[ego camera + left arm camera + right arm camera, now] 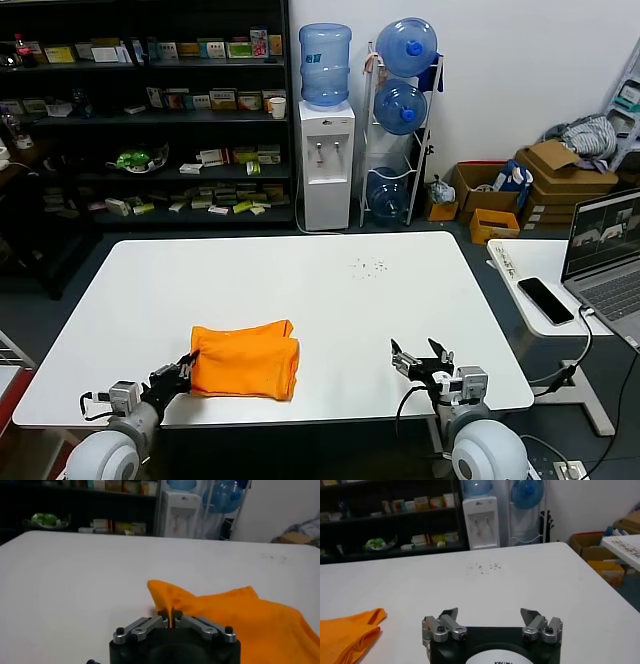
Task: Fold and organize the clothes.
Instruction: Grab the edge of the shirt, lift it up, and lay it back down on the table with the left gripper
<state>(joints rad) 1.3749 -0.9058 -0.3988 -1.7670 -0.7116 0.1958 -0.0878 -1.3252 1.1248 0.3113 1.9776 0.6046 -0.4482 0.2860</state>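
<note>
The orange T-shirt point(244, 361) lies folded into a compact bundle on the white table point(300, 290), near its front left. No lettering shows. My left gripper point(186, 367) is at the bundle's left edge and is shut on a pinch of the orange cloth point(170, 611), which rises as a small peak point(162, 592) above the table. My right gripper point(420, 360) is open and empty over the front right of the table, apart from the shirt. In the right wrist view its fingers point(449, 617) stand wide apart, and the shirt's edge point(347, 632) shows off to the side.
A laptop point(610, 255) and a phone point(545, 299) lie on a side table at the right. Small dark specks point(370, 266) dot the table's far middle. Shelves, a water dispenser point(326, 160) and cardboard boxes stand behind the table.
</note>
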